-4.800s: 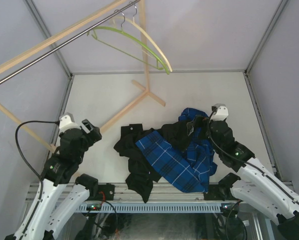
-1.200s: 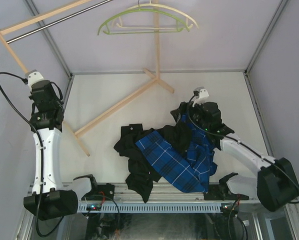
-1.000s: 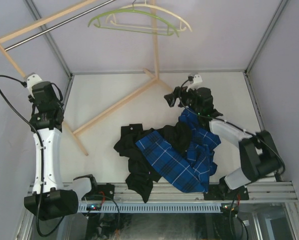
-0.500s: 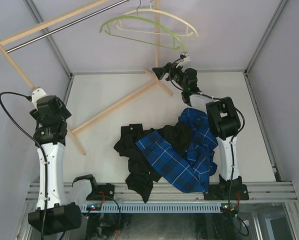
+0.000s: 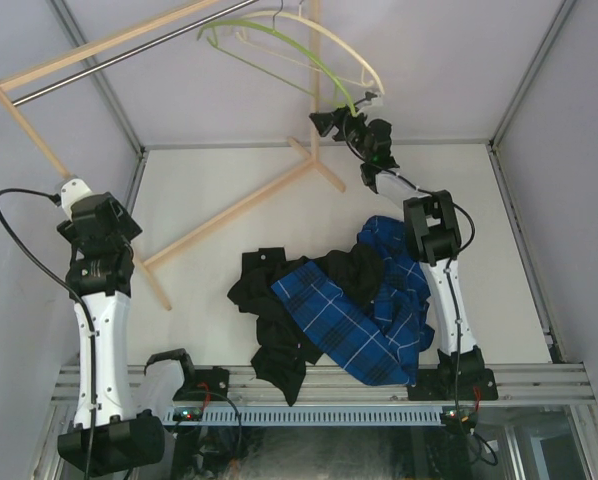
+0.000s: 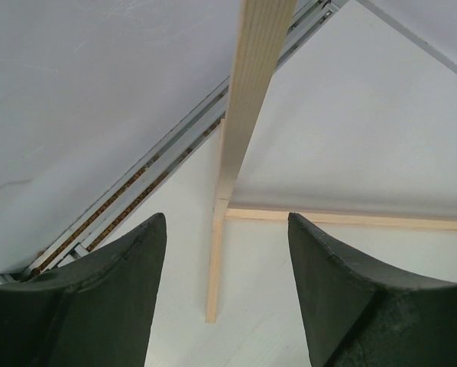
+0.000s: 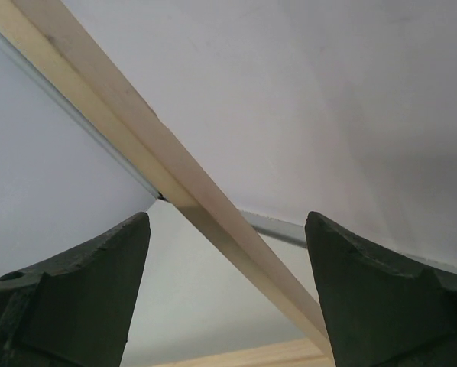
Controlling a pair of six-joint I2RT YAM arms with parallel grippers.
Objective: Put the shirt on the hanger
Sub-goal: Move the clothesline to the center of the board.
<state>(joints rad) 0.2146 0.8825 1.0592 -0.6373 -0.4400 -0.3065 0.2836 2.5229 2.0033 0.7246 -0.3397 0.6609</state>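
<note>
The blue plaid shirt [image 5: 364, 320] lies crumpled on the table's near right, partly over a black garment [image 5: 269, 300]. The lime-green hanger [image 5: 279, 52] hangs from the rail at the top, turned at a slant, its lower end pointing down toward my right gripper. My right gripper [image 5: 326, 122] is raised high at the back, just below and left of that hanger end, open and empty [image 7: 225, 218]. My left gripper [image 5: 114, 222] is raised at the far left, open and empty [image 6: 225, 218], facing a wooden rack post [image 6: 240, 130]. Neither wrist view shows the shirt or the hanger.
A cream hanger [image 5: 354, 55] hangs beside the green one. The wooden rack has a metal rail [image 5: 129, 60], a post at each end and floor bars [image 5: 229, 215] crossing the table's back. A rack post [image 7: 175, 180] passes diagonally before my right gripper.
My right arm has left the shirt and stretched up and back to the hangers. The hangers have swung to a slant. My left arm has risen from low, then dropped slightly.
</note>
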